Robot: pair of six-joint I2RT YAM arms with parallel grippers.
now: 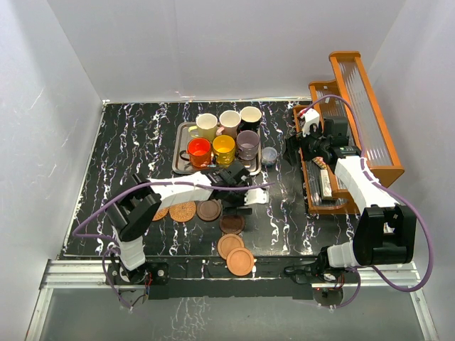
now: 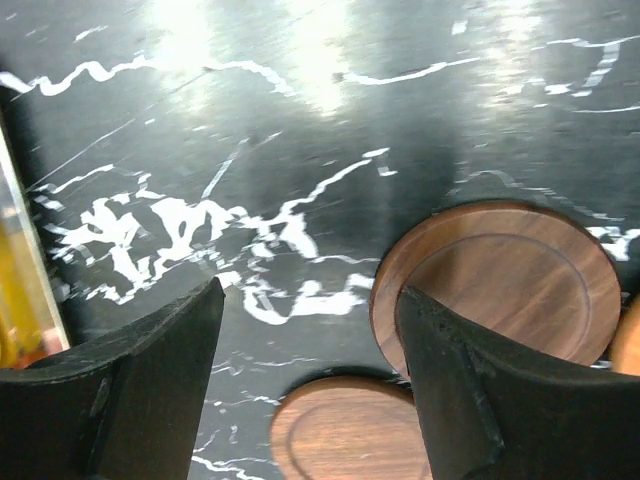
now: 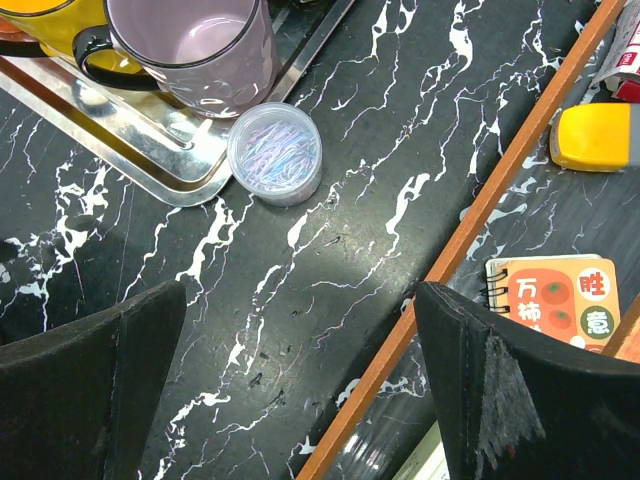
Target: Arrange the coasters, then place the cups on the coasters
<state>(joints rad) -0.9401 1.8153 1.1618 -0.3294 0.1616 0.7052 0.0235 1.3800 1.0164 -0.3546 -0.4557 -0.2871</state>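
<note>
Coasters (image 1: 183, 211): six loose on surface (image 1: 128, 163), lower centre | cups (image 1: 224, 147): six on tray (image 1: 179, 158), upper centre | left fingers (image 2: 150, 370): apart, empty, by coasters | right fingers (image 3: 90, 370): wide, empty, near jar (image 3: 274, 152)

The orange notepad (image 3: 553, 300) reads "万柿" and "胜意".

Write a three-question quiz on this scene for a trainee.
1. True or false: all six cups stand on the tray.
2. How many coasters carry a cup? A none, B two, C six.
3. Fill in: the gripper nearest the jar is the ___ one.
Key: 1 true. 2 A. 3 right gripper.
</note>
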